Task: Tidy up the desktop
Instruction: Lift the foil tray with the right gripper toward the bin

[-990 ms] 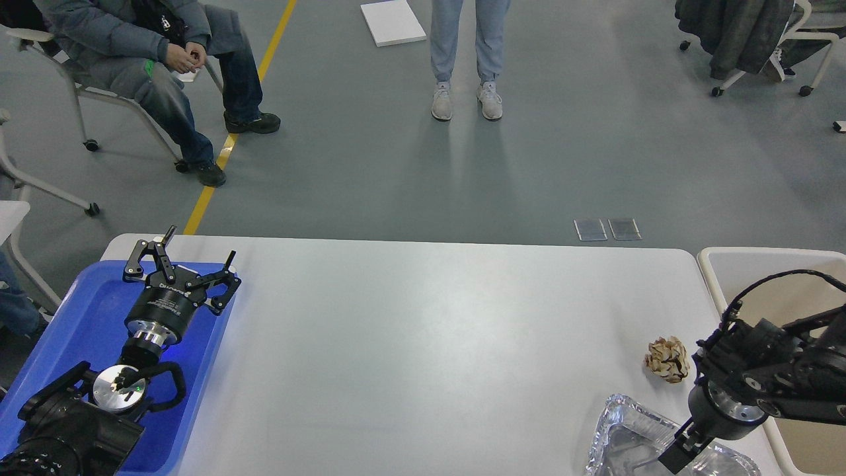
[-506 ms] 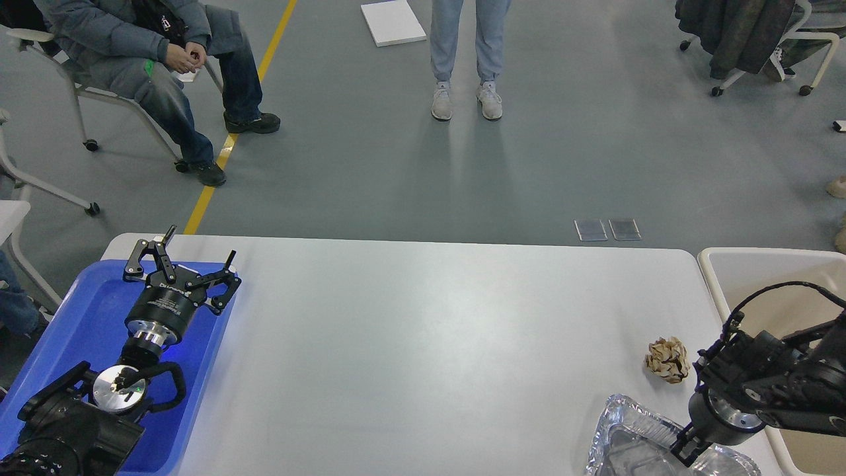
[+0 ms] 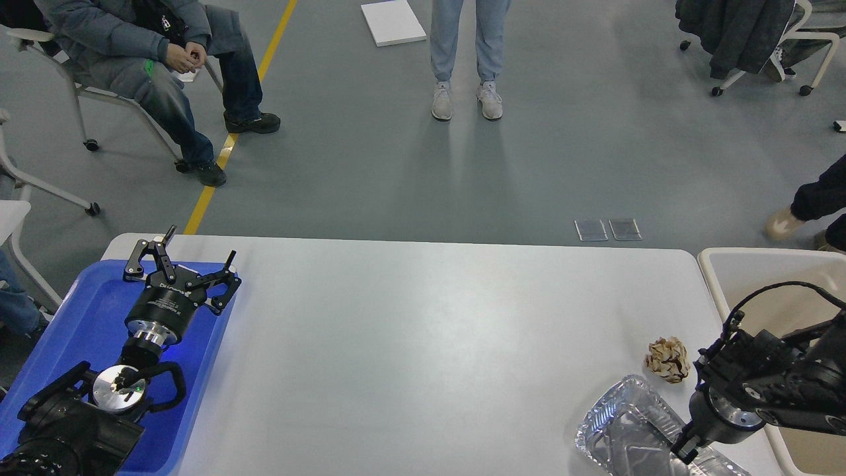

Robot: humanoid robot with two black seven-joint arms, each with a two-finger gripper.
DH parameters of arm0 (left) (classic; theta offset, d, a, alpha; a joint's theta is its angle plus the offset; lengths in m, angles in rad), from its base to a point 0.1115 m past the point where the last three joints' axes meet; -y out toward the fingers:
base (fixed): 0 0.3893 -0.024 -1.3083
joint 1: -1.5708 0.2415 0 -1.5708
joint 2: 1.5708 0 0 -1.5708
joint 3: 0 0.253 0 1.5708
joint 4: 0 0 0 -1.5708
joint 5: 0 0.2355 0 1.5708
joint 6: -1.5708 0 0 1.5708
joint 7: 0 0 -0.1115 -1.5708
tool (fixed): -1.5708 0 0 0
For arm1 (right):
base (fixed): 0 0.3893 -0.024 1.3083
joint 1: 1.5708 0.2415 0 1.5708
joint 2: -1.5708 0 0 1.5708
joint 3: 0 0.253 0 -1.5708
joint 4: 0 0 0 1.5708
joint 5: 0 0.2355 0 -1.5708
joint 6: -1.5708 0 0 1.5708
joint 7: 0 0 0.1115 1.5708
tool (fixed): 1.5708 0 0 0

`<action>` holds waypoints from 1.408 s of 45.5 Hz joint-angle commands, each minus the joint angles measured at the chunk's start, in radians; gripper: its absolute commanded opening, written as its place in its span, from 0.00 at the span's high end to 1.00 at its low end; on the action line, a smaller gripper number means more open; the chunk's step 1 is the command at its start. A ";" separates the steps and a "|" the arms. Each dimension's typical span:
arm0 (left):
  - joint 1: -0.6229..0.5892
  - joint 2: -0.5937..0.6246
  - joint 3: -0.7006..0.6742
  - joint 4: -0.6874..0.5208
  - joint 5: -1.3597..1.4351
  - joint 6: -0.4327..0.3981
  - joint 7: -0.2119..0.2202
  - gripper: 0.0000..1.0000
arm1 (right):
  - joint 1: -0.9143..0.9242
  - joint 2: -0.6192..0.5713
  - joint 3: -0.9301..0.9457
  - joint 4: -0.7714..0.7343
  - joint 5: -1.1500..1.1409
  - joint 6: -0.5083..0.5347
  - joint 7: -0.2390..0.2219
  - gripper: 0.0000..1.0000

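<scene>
The desktop (image 3: pixel 423 344) is a large light grey-white tabletop. A crumpled brown paper ball (image 3: pixel 667 359) lies on it near the right edge. A crinkled foil tray (image 3: pixel 621 430) sits at the front right. My right gripper (image 3: pixel 684 451) points down onto the tray's right part and touches it. Its fingers are dark and cannot be told apart. My left gripper (image 3: pixel 198 244) is open and empty above the far end of a blue plastic tray (image 3: pixel 79 317) at the left.
A beige open-topped bin (image 3: pixel 747 271) stands against the table's right side, under my right arm. Beyond the table, one person (image 3: pixel 152 59) sits at the far left, another (image 3: pixel 466 59) stands at the centre, and a shoe (image 3: pixel 783 223) shows at the right.
The foil tray has shifted up and to the left under my right gripper, and more of it shows. A person's foot has come in at the right. My left arm has not moved.
</scene>
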 commanded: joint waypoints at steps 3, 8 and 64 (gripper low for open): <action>0.000 0.000 0.000 0.000 0.000 0.000 0.000 0.00 | -0.001 0.003 -0.002 -0.011 0.001 -0.001 0.020 1.00; 0.000 0.000 0.000 0.000 0.000 0.000 0.000 0.00 | 0.008 0.002 -0.002 -0.008 0.004 -0.002 0.028 1.00; 0.000 0.000 0.002 0.000 0.000 0.000 0.002 0.00 | 0.830 -0.083 -0.306 0.397 0.269 0.244 0.285 1.00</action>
